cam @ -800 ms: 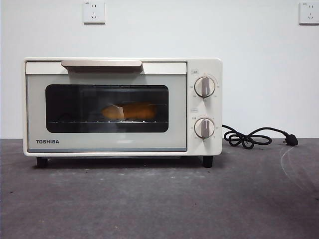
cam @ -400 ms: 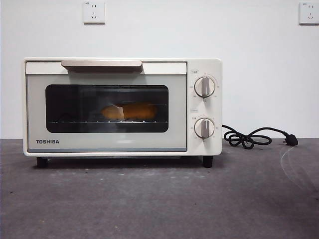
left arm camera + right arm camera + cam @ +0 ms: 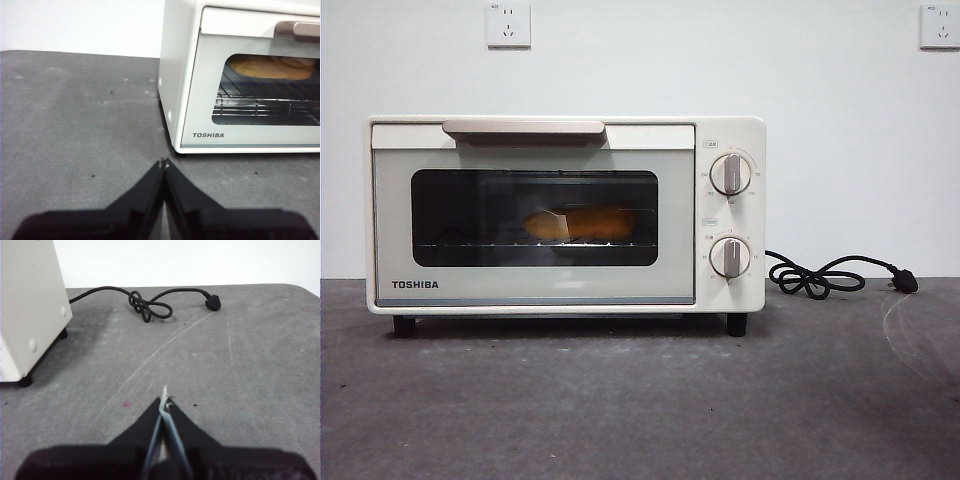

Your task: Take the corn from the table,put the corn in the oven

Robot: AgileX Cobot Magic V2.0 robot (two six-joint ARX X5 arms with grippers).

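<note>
The left gripper [image 3: 163, 162] is held low over the table [image 3: 640, 400], in front of the left corner of the oven [image 3: 565, 215], with its jaws pressed together and nothing between them. The right gripper [image 3: 164, 400] is held the same way to the right of the oven, jaws closed and empty, with the black cord [image 3: 145, 302] lying farther away. The corn [image 3: 580, 224] is seen lying on the rack inside the closed oven, only dimly through the dark glass, and both arms are out of the front view.
</note>
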